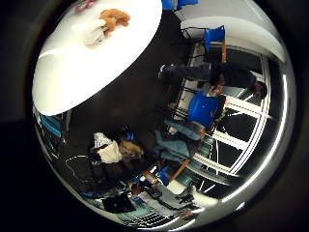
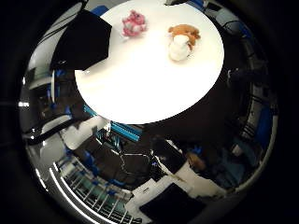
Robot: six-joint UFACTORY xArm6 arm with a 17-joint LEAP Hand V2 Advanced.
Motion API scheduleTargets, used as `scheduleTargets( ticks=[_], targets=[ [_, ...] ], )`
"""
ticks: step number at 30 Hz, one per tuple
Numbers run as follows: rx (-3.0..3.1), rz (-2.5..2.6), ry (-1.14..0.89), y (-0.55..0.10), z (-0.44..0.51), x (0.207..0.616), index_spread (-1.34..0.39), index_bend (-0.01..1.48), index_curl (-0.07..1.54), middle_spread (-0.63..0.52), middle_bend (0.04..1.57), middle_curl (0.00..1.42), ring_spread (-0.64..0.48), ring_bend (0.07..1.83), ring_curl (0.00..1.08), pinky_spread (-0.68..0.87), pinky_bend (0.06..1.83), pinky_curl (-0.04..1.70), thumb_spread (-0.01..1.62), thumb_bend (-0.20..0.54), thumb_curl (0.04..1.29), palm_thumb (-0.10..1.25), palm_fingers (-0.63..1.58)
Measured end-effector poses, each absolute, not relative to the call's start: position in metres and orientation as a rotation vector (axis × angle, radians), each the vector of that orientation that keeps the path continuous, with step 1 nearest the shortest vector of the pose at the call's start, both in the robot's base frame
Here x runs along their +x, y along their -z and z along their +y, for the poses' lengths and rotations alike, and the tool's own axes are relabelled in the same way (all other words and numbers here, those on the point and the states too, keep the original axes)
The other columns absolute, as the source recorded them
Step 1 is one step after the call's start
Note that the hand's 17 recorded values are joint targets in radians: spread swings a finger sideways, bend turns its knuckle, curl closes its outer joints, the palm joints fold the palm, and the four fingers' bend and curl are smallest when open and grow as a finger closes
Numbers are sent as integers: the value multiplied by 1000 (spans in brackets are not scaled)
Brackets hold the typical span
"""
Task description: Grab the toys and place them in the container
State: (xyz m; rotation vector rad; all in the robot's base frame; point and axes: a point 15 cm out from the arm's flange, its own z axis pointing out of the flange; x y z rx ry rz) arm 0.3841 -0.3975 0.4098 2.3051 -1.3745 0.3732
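While the palm cameras are looking out from well clear of the round white table (image 2: 140,88), no part of the hand is showing in either view, so I cannot tell its state or whether it is carrying anything.

Toys: all three are sitting on the table top, toward its far side. The pink toy (image 2: 133,24) is lying alone, nearest the black container (image 2: 84,42). The orange toy (image 2: 186,31) and the white toy (image 2: 179,48) are touching each other, apart from the pink one. The container is sitting at the table's edge, partly overhanging it by the look of it, on the pink toy's side. Nothing is in it that I can see; its inside is reading as plain black.

Judgement: the task is at its start, nothing looks collected yet.

Risks from here:
- The orange and white toys are pressing together, so closing on one is likely dragging or knocking the other, maybe off the far edge.
- The container is sitting near the rim, so a bump on release could be shoving it off the table.
- Soft toys are squashing under a grasp and may be slipping out mid-carry.
- The approach is starting from far out, so small aiming errors are growing.
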Motion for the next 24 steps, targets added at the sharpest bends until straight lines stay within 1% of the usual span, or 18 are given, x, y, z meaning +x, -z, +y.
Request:
scheduleTargets(
  ticks=[7, 10, 12, 15, 19, 24],
  targets=[
    [2325, -1319, -482, -411, -394, 413, -398, 155, 252, -3, 195, 323, 173, 301, 260, 385, 450, 316, 1061, -23, 296, 578, 47],
    [2344, -1257, -587, -418, -384, 440, -399, 157, 254, -2, 193, 322, 173, 297, 261, 381, 445, 314, 1060, -23, 295, 578, 43],
    [2354, -1224, -622, -417, -381, 453, -397, 153, 254, -2, 194, 321, 173, 297, 262, 380, 446, 314, 1057, -22, 297, 582, 42],
    [2373, -1203, -600, -399, -379, 456, -396, 154, 254, -2, 190, 319, 173, 300, 264, 379, 449, 315, 1053, -24, 298, 582, 38],
    [2387, -1166, -640, -389, -382, 471, -396, 154, 253, -2, 191, 316, 173, 303, 266, 380, 457, 315, 1045, -25, 301, 576, 28],
    [2406, -1153, -581, -357, -386, 479, -396, 157, 255, -2, 190, 314, 174, 307, 268, 380, 464, 314, 1038, -28, 299, 560, 23]
  ],
)
